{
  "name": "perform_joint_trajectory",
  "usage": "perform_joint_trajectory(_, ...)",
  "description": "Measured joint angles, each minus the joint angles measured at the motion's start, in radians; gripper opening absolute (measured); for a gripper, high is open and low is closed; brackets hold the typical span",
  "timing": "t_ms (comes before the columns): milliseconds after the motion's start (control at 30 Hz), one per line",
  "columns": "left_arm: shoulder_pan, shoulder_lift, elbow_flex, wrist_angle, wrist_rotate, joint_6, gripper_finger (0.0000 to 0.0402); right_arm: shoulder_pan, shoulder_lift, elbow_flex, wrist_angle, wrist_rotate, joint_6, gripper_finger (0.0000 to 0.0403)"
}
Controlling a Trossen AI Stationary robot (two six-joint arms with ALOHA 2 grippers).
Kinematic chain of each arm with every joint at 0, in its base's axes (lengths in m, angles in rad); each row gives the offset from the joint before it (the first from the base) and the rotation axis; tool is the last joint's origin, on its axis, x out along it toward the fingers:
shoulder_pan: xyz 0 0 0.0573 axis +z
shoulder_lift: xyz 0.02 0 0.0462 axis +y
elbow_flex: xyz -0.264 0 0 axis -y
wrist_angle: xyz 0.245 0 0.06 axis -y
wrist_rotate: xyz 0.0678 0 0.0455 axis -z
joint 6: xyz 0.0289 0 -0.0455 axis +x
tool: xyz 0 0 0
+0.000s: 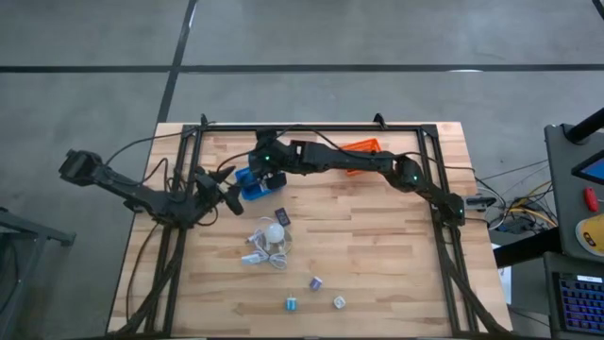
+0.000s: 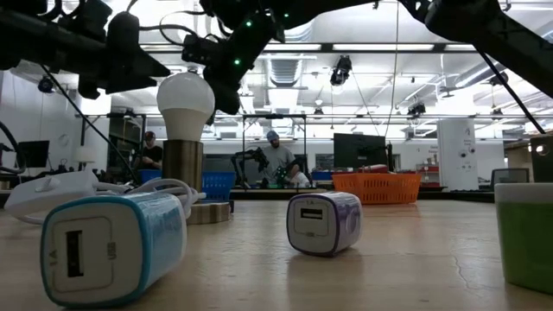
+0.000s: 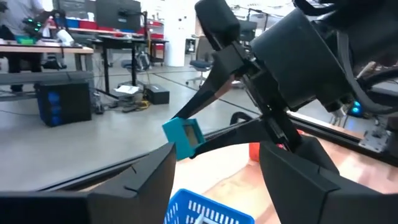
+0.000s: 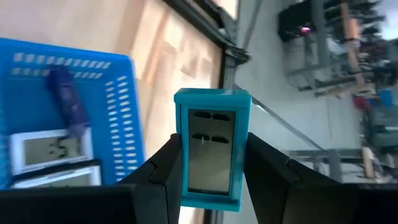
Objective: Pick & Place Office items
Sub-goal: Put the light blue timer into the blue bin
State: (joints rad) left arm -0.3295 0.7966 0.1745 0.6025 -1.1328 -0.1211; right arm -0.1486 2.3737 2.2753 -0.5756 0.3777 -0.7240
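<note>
A small teal block with a pale face point(image 4: 211, 158) hangs over the blue mesh basket point(image 1: 251, 186), with my right gripper point(image 4: 212, 146) shut on it. The left wrist view shows the same block point(image 3: 183, 138). In the blue basket point(image 4: 68, 93) lie a purple piece point(image 4: 69, 102) and flat pieces with pale displays point(image 4: 46, 152). My left gripper point(image 3: 217, 163) stands open just left of the basket with nothing between its fingers; in the high view it point(image 1: 229, 196) points toward the basket. My right gripper pinches the teal block by its two long sides point(image 4: 185, 177) between its two fingers. The fingers slant down from the table's right side. The block point(image 3: 186, 134) sits at their free ends. It is lifted clear, over the blue basket's edge.
An orange basket point(image 1: 360, 147) stands at the far edge. A white bulb point(image 1: 275, 232) with a white cord, and a dark flat piece point(image 1: 281, 217), lie mid-table. Three small cubes point(image 1: 316, 282) point(image 1: 293, 303) point(image 1: 339, 302) sit toward the near edge. A black frame point(image 1: 434, 189) runs around the table.
</note>
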Motion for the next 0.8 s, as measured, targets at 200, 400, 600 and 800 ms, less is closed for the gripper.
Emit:
perform_joint_trajectory(200,0.038,-0.027,-0.022,0.003,-0.016,-0.059,0.0237,0.004,0.0,-0.007,0.104,0.101,-0.05,0.0123)
perform_joint_trajectory(400,0.097,-0.056,-0.101,0.032,0.045,-0.176,0.0237,0.032,0.0,-0.044,0.195,0.151,-0.112,0.0123)
perform_joint_trajectory(600,0.113,-0.105,-0.168,0.178,0.147,-0.101,0.0236,0.07,0.0,-0.15,0.368,0.23,-0.192,0.0123)
perform_joint_trajectory(800,0.115,-0.154,-0.168,0.167,0.222,-0.078,0.0236,0.087,-0.011,-0.279,0.538,0.278,-0.271,0.0123)
